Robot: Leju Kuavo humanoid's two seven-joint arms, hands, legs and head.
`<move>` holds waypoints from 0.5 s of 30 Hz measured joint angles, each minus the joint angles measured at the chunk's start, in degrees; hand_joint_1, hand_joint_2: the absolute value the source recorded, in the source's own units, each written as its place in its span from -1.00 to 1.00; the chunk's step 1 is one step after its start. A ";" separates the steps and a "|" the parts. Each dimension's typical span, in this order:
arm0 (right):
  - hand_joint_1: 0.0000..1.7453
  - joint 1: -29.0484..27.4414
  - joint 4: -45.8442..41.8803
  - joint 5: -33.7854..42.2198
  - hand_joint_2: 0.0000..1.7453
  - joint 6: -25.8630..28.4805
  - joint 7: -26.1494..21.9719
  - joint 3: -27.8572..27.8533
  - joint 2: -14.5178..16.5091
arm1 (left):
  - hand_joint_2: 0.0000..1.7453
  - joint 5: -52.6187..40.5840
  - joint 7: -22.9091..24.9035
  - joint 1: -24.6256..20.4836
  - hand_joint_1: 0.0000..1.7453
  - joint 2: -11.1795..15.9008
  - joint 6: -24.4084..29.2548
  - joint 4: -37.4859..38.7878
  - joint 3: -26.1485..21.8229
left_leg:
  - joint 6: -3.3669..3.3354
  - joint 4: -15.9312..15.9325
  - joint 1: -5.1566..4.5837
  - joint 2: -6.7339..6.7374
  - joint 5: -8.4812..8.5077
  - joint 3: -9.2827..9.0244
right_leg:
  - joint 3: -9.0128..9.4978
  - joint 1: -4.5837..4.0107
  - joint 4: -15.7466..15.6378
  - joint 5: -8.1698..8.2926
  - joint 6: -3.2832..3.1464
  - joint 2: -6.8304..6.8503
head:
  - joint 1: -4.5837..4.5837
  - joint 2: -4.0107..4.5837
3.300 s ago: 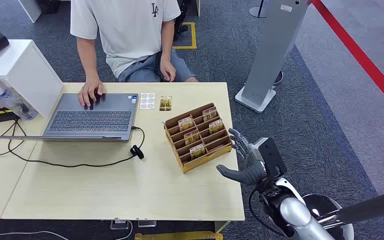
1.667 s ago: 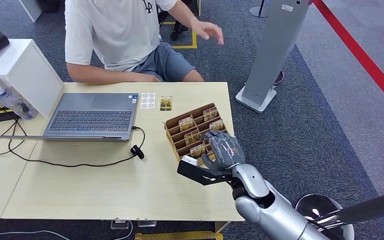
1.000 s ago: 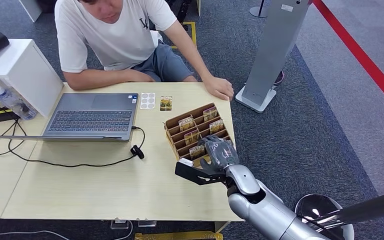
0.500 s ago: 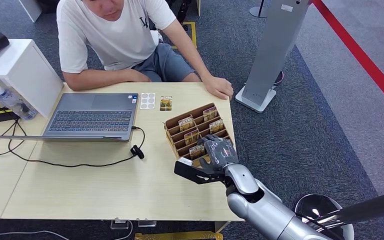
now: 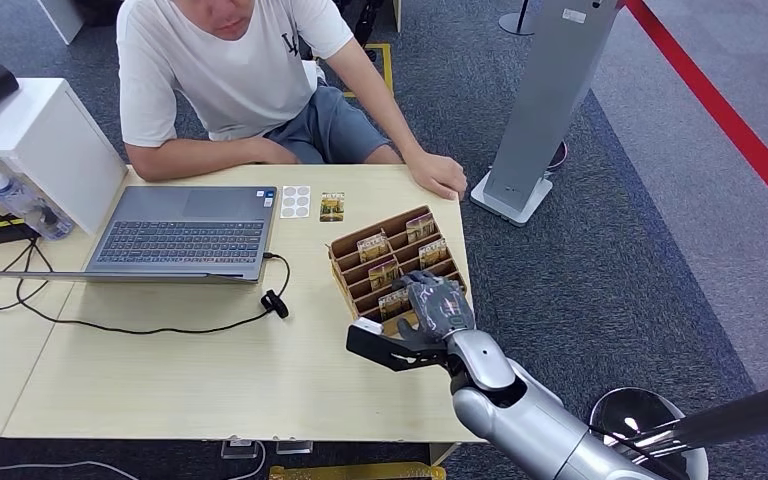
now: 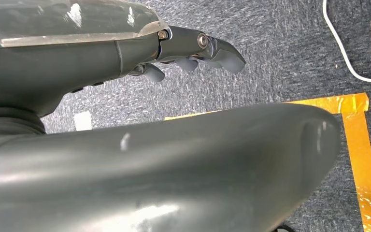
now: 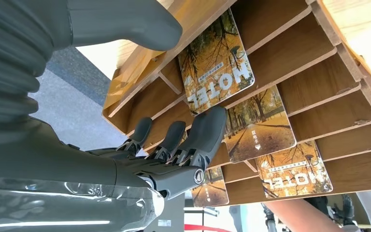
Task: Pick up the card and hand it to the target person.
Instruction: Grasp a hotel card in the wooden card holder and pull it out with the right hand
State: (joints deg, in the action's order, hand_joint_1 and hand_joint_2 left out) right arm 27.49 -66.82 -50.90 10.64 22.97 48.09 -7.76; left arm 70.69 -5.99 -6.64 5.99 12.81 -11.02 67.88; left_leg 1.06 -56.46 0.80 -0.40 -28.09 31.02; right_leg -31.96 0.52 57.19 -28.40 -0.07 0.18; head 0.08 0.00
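The right hand (image 5: 430, 312) reaches into the wooden card rack (image 5: 345, 262), fingers (image 7: 207, 128) spread against a hotel card (image 7: 216, 65), nothing grasped.

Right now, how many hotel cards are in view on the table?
6. In the wooden holder: far-left card, far-right card, middle-left card, middle-right card, near card by the right hand. Loose card flat beside the laptop. The hand may hide more.

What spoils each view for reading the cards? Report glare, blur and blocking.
Head view: evenly lit and sharp, but the right hand covers the card rack's near row. Right wrist view: "HOTEL" cards crisp, background washed out. Left wrist view: the left hand shows glare streaks.
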 joint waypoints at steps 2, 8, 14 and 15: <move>-0.10 0.00 0.00 0.00 1.00 0.00 0.00 0.11 0.00 | -1.00 0.01 0.07 0.01 -1.00 0.00 0.02 0.00 -0.01 | 0.00 0.00 0.00 0.00 0.00 0.00 | 0.00 0.00 0.00 0.00 0.00 0.00 | -0.01 0.00; 0.74 0.00 0.00 0.02 1.00 0.00 0.00 0.24 0.00 | -1.00 0.02 0.07 0.02 -1.00 0.00 0.02 0.00 -0.02 | 0.00 0.00 0.00 0.00 0.00 0.00 | 0.00 0.00 0.00 0.00 0.00 0.00 | 0.00 0.00; 0.70 0.15 0.00 0.02 1.00 0.00 0.00 0.26 0.00 | -1.00 0.02 0.07 0.02 -1.00 0.00 0.02 0.00 -0.02 | 0.00 0.00 0.00 0.00 0.00 0.00 | 0.00 0.00 0.00 0.00 0.00 0.00 | 0.01 0.00; 0.70 0.21 0.00 0.02 1.00 0.00 -0.01 0.26 0.00 | -1.00 0.02 0.07 0.03 -1.00 0.00 0.02 0.00 -0.02 | 0.00 0.00 0.00 0.00 0.00 0.00 | 0.00 0.00 0.00 0.00 0.00 0.00 | 0.00 0.00</move>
State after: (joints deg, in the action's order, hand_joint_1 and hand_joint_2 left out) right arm 27.70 -66.82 -50.88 10.64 22.97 48.35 -7.76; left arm 70.71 -5.92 -6.62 5.99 12.83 -11.02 67.87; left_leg 1.06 -56.46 0.80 -0.40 -28.09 31.02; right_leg -31.95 0.52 57.18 -28.40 -0.07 0.18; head 0.08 0.00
